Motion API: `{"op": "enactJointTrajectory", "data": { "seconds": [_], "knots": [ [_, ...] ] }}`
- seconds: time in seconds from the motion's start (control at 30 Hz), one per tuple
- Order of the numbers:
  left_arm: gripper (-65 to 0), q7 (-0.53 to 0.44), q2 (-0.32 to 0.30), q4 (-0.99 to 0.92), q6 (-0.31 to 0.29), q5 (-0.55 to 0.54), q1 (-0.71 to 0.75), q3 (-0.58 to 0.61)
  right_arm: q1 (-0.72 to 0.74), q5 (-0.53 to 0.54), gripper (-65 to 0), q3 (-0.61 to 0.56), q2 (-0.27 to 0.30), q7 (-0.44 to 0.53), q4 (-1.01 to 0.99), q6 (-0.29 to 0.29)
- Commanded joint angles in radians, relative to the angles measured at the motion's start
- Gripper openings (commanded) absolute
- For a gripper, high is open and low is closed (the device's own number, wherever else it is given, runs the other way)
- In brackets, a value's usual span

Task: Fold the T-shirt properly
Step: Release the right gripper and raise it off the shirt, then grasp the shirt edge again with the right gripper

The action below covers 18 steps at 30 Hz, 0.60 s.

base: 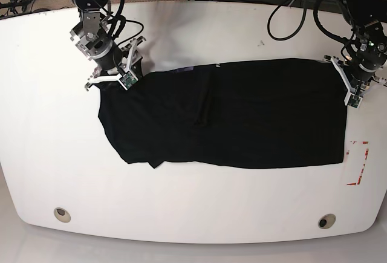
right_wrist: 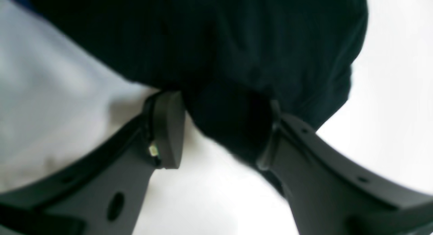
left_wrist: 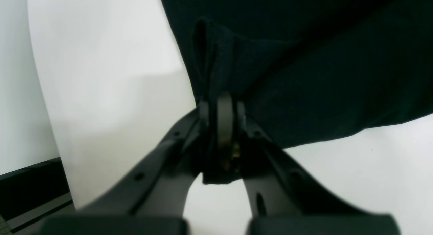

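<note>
A: Where's the T-shirt [base: 242,115]?
B: Flat on the white bench [base: 193,208] — black, spread wide across the middle, long side running left to right in the base view. A vertical crease sits left of its centre, and a small flap pokes out at the lower left edge.

A: Left end effector [left_wrist: 219,108]?
B: At the shirt's corner on the right of the base view [base: 355,84]. Wrist view shows its fingers [left_wrist: 224,120] pressed together with black cloth pinched between them — clamped on the T-shirt [left_wrist: 304,76].

A: Right end effector [right_wrist: 223,130]?
B: At the shirt's upper corner on the left of the base view [base: 121,69]. Jaws stand apart, a bunched fold of T-shirt [right_wrist: 220,42] sits in the gap. One pad [right_wrist: 169,126] is clear of the cloth with white bench showing beside it; the other finger touches the fabric. So spread, around the cloth, not squeezing it.

A: Anything else on the bench?
B: Red marks [base: 358,163] near the right edge, just beside the shirt's lower right corner. Two round holes [base: 61,214] along the front edge. Cables [base: 290,9] trail over the far side.
</note>
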Motion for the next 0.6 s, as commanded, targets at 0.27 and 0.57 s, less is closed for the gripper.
{"op": "enactJointTrajectory", "data": {
  "seconds": [0.27, 0.57],
  "knots": [
    [-65.0, -0.014, -0.015, 0.014, 0.006, -0.006, -0.013, -0.001, 0.017, 0.011, -36.0, 0.002, 0.010, 0.030, -0.004, -0.005],
    [-65.0, -0.014, -0.015, 0.014, 0.006, -0.006, -0.013, -0.001, 0.071, 0.013, -64.2, 0.004, 0.010, 0.032, -0.081, -0.076]
  ]
}}
